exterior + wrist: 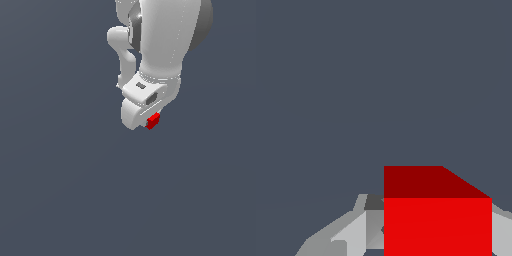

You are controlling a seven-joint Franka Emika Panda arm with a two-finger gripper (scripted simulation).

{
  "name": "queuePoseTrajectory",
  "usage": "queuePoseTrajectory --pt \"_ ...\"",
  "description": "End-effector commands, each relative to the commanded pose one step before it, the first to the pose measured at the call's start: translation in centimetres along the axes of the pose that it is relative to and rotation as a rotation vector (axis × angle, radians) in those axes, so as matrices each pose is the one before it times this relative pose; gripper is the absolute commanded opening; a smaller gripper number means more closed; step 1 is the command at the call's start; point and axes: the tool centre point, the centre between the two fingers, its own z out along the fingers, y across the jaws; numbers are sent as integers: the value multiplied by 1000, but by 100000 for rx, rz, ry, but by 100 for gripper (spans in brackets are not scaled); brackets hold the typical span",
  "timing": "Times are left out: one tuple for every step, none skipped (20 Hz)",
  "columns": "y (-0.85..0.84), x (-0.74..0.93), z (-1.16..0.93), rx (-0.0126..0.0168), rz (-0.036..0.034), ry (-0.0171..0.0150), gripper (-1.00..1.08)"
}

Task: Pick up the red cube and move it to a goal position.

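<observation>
Gripping the cube [153, 120] [437, 225], the jaws close on it, grey fingers [353, 232] flanking both sides.

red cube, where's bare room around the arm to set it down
Bare grey surface spreads everywhere below the gripper and out to the exterior view's left and right. The only crowded spot is the arm itself, top centre, with the red cube at its tip. No goal marker shows.
</observation>
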Motion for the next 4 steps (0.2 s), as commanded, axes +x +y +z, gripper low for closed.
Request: queuePoseTrajectory --pt "-62 245 -561 32 77 -53 -100" --pt "-13 54 -103 0 0 0 -100" --pt "-7 32 -61 0 0 0 -100" --pt "-2 11 -20 0 0 0 -100"
